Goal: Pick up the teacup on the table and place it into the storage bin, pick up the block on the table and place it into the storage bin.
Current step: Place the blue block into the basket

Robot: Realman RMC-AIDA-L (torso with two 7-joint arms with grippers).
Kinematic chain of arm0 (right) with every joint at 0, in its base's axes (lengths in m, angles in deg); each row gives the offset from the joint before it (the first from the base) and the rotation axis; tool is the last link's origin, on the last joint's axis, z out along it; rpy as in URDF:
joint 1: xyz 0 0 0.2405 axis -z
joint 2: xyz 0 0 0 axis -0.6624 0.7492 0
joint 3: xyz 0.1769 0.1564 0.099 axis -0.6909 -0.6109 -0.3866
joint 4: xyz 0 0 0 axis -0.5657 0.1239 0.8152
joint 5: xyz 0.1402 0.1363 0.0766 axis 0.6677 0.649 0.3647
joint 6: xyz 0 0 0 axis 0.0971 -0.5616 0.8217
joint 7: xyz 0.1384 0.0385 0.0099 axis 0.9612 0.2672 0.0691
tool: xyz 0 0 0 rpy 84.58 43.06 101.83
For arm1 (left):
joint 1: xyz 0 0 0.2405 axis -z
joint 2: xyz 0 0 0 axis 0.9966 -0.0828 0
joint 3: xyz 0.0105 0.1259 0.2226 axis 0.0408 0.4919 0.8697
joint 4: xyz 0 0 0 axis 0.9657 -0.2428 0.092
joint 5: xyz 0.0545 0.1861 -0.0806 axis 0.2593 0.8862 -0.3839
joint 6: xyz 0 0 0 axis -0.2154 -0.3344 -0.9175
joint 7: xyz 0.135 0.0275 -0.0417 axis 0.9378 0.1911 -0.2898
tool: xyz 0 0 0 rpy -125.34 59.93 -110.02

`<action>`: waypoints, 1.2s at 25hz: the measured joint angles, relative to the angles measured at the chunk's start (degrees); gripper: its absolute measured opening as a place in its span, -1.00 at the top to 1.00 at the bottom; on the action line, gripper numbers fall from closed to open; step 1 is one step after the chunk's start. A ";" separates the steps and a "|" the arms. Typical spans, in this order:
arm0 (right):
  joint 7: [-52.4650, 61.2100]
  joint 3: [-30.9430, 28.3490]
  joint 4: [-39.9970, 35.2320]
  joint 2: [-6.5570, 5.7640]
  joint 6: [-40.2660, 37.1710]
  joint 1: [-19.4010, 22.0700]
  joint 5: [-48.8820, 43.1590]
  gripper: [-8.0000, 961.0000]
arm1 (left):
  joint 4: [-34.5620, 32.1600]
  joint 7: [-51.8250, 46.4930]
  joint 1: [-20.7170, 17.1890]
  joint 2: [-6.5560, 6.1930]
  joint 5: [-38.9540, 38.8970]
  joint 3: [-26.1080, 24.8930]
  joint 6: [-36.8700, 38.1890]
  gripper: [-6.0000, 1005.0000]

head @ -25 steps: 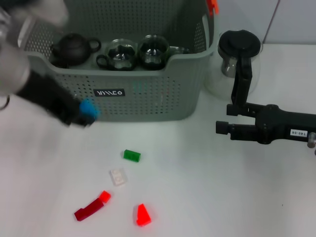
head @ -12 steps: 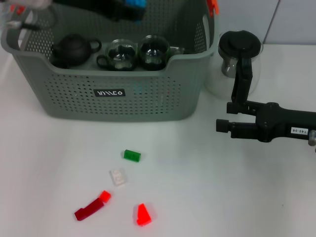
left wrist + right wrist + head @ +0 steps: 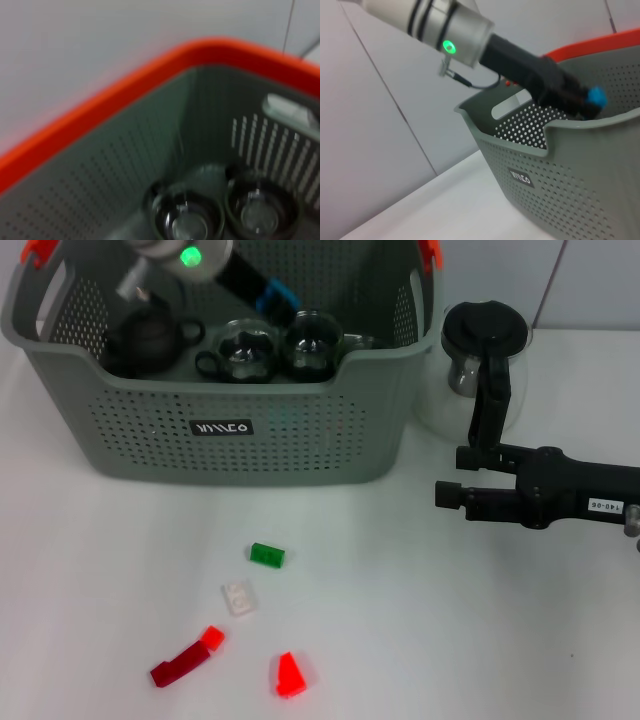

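Note:
The grey perforated storage bin (image 3: 300, 440) stands at the back left of the table. My left gripper (image 3: 268, 295) reaches over it and is shut on a small blue block (image 3: 277, 292), held above the glass teacups (image 3: 245, 350) inside. The right wrist view shows the same blue block (image 3: 596, 96) at the tip of the left gripper (image 3: 587, 102), just above the bin's rim (image 3: 580, 127). In the left wrist view I look down at two glass teacups (image 3: 187, 220) and the bin's orange rim (image 3: 125, 92). My right gripper (image 3: 450, 480) rests open to the right of the bin, holding nothing.
A dark teapot (image 3: 150, 338) sits in the bin beside the cups. A glass jug with a black lid (image 3: 480, 360) stands right of the bin, behind my right arm. Green (image 3: 267, 555), white (image 3: 239, 597), dark red (image 3: 180, 665) and red (image 3: 290, 675) blocks lie on the table in front.
My left arm has carried the blue block from in front of the bin up over its rim, and now holds it above the cups inside. The right arm has stayed put.

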 joint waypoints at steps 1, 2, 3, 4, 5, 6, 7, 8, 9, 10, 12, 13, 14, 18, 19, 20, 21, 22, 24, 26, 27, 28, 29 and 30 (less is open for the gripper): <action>-0.01 -0.06 0.00 -0.06 -0.02 0.00 0.02 -0.84 | 4.04 -1.69 0.37 -0.98 0.10 4.22 -2.66 0.18; -0.01 -0.19 0.00 -0.07 -0.02 -0.01 0.05 -0.84 | 4.71 -2.00 0.43 -1.16 0.11 4.94 -3.02 0.19; -0.02 -0.32 0.00 -0.07 -0.03 0.01 0.07 -0.84 | 6.06 -2.54 0.50 -1.56 0.14 6.31 -3.80 0.19; -0.07 -0.57 0.00 -0.10 -0.04 0.03 0.10 -0.84 | 7.31 -2.92 0.56 -1.88 0.20 7.66 -4.47 0.19; -0.11 -0.76 0.01 -0.11 -0.04 0.06 0.10 -0.84 | 7.91 -3.02 0.55 -2.00 0.23 8.33 -4.77 0.19; -0.14 -0.98 0.07 -0.15 -0.04 0.10 0.11 -0.84 | 8.33 -3.05 0.49 -2.04 0.28 8.73 -5.10 0.19; -0.16 -1.06 0.07 -0.17 -0.04 0.12 0.11 -0.84 | 8.52 -3.00 0.30 -1.98 0.33 8.93 -5.40 0.19; -0.17 -1.16 0.07 -0.19 -0.04 0.15 0.11 -0.84 | 8.54 -2.90 0.15 -1.90 0.35 8.92 -5.57 0.19; -0.18 -1.18 0.05 -0.19 -0.04 0.17 0.11 -0.84 | 8.58 -2.72 0.01 -1.82 0.35 8.90 -5.72 0.19; -0.18 -1.19 0.04 -0.19 -0.04 0.18 0.11 -0.84 | 8.59 -2.62 -0.07 -1.78 0.36 8.88 -5.81 0.19; -0.19 -1.20 0.04 -0.21 -0.04 0.17 0.11 -0.84 | 8.66 -2.45 -0.12 -1.67 0.41 9.11 -5.81 0.19; -0.20 -1.21 0.08 -0.23 -0.04 0.15 0.10 -0.84 | 8.63 -2.37 -0.14 -1.52 0.42 9.29 -5.83 0.19; -0.21 -1.21 0.13 -0.26 -0.04 0.13 0.10 -0.84 | 8.29 -2.36 -0.21 -1.32 0.44 9.30 -5.97 0.19; -0.22 -1.23 0.17 -0.29 -0.04 0.26 0.10 -0.84 | 5.29 -2.89 -1.03 -0.81 0.48 8.72 -5.68 0.17; -0.23 -1.23 0.20 -0.31 -0.05 0.28 0.10 -0.84 | 3.19 -3.21 -1.73 -0.52 0.49 8.45 -4.94 0.16; -0.23 -1.22 0.28 -0.34 -0.07 0.28 0.10 -0.84 | -0.59 -3.56 -3.00 0.13 0.48 7.80 -3.60 0.16; -0.23 -1.24 0.31 -0.37 -0.09 0.28 0.09 -0.84 | -2.32 -3.66 -3.64 0.42 0.47 7.47 -2.82 0.07; -0.23 -1.26 0.33 -0.39 -0.10 0.28 0.09 -0.84 | -6.86 -3.78 -5.25 1.23 0.46 6.40 -0.94 -0.01; -0.23 -1.30 0.37 -0.39 -0.12 0.27 0.10 -0.84 | -14.31 -3.72 -7.93 2.55 0.46 4.72 2.81 -0.19; -0.21 -1.33 0.32 -0.39 -0.13 0.23 0.10 -0.84 | -21.72 -4.36 -10.64 3.20 0.28 3.89 6.88 -0.34; -0.14 -1.33 0.24 -0.38 -0.14 0.20 0.09 -0.84 | -25.14 -4.89 -12.30 3.27 -0.57 3.82 8.55 -0.41; -0.04 -1.32 0.12 -0.38 -0.13 0.19 0.09 -0.84 | -30.06 -5.42 -14.99 3.30 -3.03 3.66 10.77 -0.47; 0.04 -1.33 0.05 -0.38 -0.16 0.18 0.09 -0.84 | -31.35 -5.49 -15.97 3.29 -4.20 3.61 11.49 -0.54; 0.09 -1.32 0.03 -0.37 -0.18 0.16 0.09 -0.84 | -33.94 -5.51 -17.91 3.19 -6.74 3.49 12.31 -0.61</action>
